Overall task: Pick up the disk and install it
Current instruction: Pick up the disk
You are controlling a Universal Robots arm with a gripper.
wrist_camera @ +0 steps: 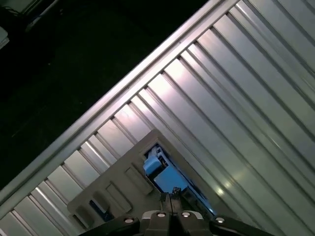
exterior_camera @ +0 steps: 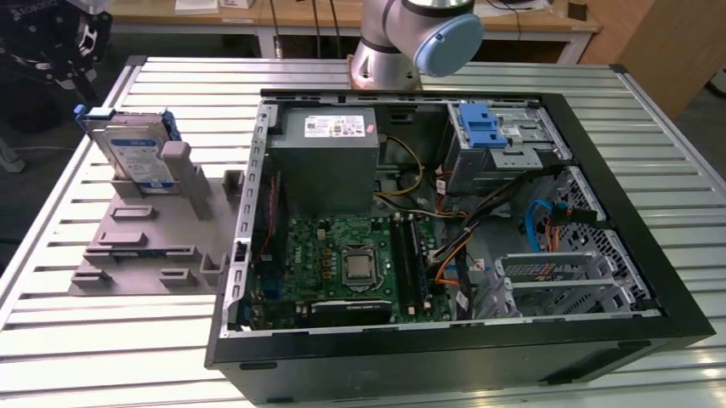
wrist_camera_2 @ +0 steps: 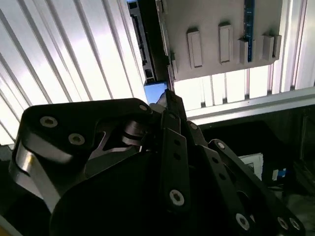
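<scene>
Disk [exterior_camera: 134, 151] stood on edge in a slot of the grey fixture [exterior_camera: 148, 246], at the exterior view's left, with its blue bracket framing the silver body and the label side showing. The fixture lay flat on the ribbed metal table [exterior_camera: 68, 340], just beside the open computer case [exterior_camera: 454, 221]; the disk was outside the case. Nothing touched the disk. Gripper [wrist_camera: 171, 197] hung above the disk and apart from it. In both wrist views its two fingers were pressed together with nothing between them, and the tips lined up over the blue top edge of the disk. Inside the case a grey power supply box [exterior_camera: 323, 161] sat at the far side, a green motherboard [exterior_camera: 340, 263] lay below it, and a blue latch piece [exterior_camera: 482, 127] sat on the drive cage toward the exterior view's right. The arm's base [exterior_camera: 392, 51] stood on the table behind the case.
</scene>
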